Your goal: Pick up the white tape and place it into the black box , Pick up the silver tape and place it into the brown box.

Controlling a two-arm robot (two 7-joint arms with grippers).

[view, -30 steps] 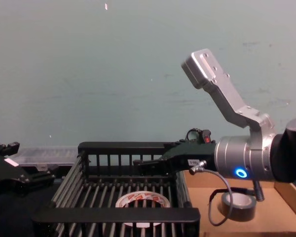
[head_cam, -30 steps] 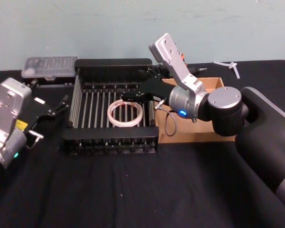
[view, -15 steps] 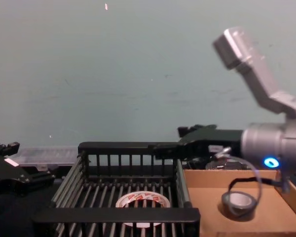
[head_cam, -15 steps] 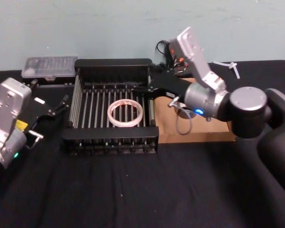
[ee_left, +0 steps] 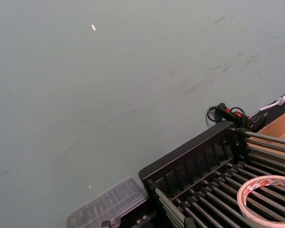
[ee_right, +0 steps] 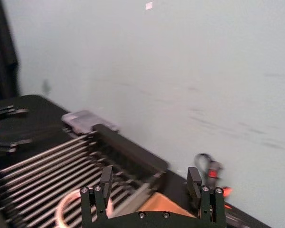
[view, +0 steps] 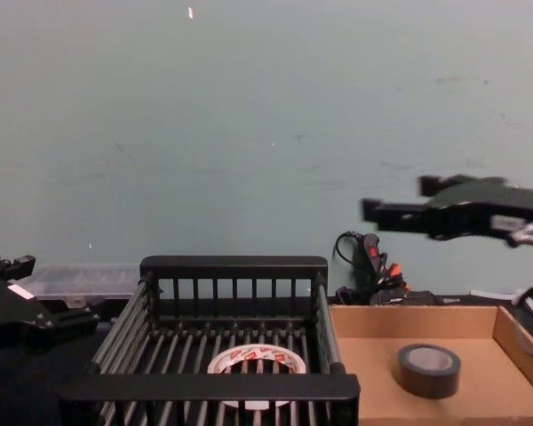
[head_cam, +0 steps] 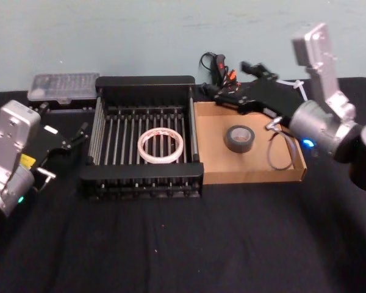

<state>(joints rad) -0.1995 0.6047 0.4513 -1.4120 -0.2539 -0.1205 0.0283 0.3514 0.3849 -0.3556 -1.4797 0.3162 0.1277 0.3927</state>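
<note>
- White tape (head_cam: 161, 145): lies flat on the slatted floor of the black box (head_cam: 145, 81), near the middle; this placement looks finished.
- Silver tape (head_cam: 238, 138): rests flat on the floor of the brown box (head_cam: 254, 177), apart from every wall and free of any grip; judged delivered too.
- Right gripper (head_cam: 232, 88): raised above the brown box's far edge, fingers (ee_right: 106, 177) spread with nothing between them, so released; the height suits a clear exit.
- Left gripper (head_cam: 80, 133): parked above the table (head_cam: 171, 244) beside the black box's left wall, jaws parted and empty, idle.
- Clear plastic case (head_cam: 64, 86): behind the left gripper, not involved.
</note>
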